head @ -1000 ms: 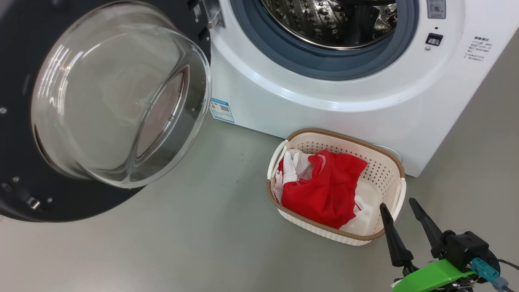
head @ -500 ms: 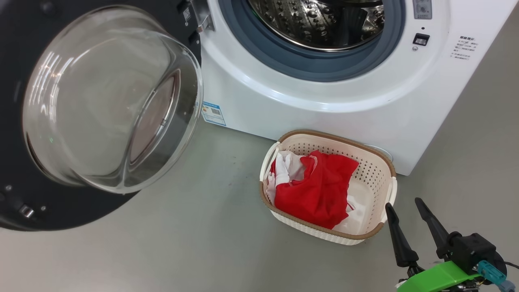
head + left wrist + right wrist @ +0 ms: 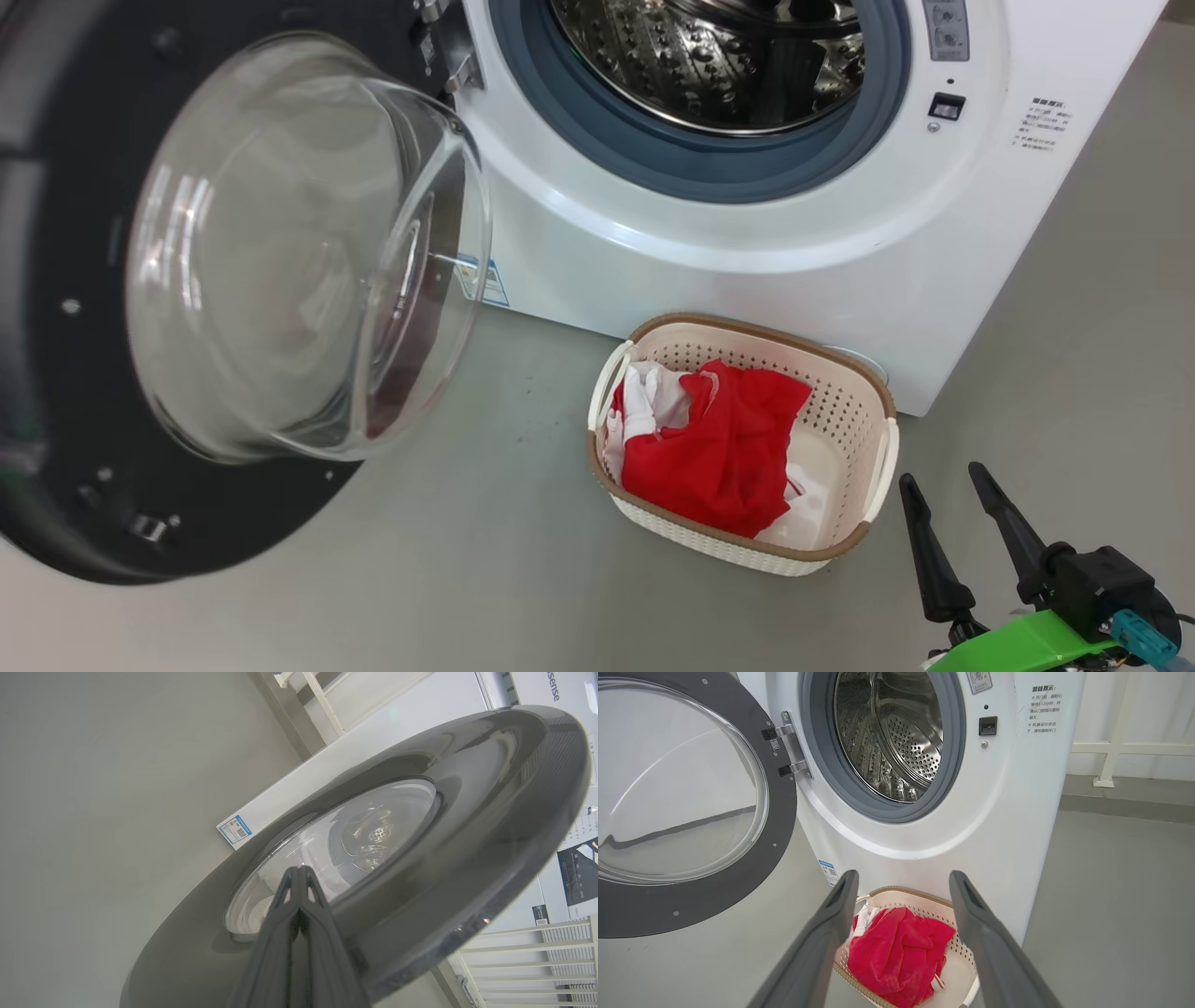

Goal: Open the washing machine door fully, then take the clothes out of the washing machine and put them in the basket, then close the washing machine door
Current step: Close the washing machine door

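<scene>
The clothes (image 3: 709, 448) lie in the basket (image 3: 845, 373), lower middle of the frame, before the washing machine (image 3: 747, 252). The door (image 3: 299, 261) stands open at the left. The left claw (image 3: 299, 872) is clenched, empty, at the door's outer face. The right claw (image 3: 940, 474), lower right, is released. I think the left claw's closed tips could slip on the glossy rim, leaving the door unlatched.

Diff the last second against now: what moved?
The washing machine door has swung a little toward shutting; its glass now overlaps the blue label. The left gripper, shut, points at its outer face. The view shifted too. Unchanged: clothes in the basket, right gripper open.
</scene>
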{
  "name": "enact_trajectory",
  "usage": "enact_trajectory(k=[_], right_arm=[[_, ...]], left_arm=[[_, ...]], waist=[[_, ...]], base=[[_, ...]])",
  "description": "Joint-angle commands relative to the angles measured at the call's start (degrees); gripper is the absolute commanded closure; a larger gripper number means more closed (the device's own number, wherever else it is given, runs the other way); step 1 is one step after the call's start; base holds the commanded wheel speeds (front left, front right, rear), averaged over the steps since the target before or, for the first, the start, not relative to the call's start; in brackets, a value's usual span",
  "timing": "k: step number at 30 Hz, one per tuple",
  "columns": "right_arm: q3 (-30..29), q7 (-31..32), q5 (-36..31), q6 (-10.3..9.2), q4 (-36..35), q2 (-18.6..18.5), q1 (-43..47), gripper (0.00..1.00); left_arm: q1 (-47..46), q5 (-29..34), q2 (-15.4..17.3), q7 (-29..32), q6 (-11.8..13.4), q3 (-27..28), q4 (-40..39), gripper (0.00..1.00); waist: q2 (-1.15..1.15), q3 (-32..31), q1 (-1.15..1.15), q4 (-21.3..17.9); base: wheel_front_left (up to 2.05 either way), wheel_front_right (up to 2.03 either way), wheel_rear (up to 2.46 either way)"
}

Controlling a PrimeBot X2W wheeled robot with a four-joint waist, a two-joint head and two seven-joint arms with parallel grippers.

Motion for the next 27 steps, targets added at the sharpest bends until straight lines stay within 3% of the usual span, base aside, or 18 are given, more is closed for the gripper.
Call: enact_trajectory(k=[1, 14, 27], right_arm=[[1.12, -0.37, -0.32, 0.42, -1.59, -0.14, -0.14, 0.00], [0.86, -0.37, 0.29, 0.42, -1.68, 0.25, 0.28, 0.00], [0.40, -0.37, 0.68, 0.42, -2.25, 0.32, -0.76, 0.00]], left_arm=[[0.38, -1.12, 2.64, 1.16, -0.39, 1.33, -2.44, 1.00], [6.55, -5.69, 0.47, 7.34, -0.39, 0.53, -18.96, 1.00], [4.32, -5.43, -5.26, 9.21, -0.39, -2.98, -30.50, 1.00]], waist=[[0.00, -0.32, 0.00, -0.21], [0.00, -1.18, 0.00, -2.72], [0.00, 0.78, 0.00, -8.19]], base=[[0.00, 0.00, 0.00], [0.00, 0.00, 0.00], [0.00, 0.00, 0.00]])
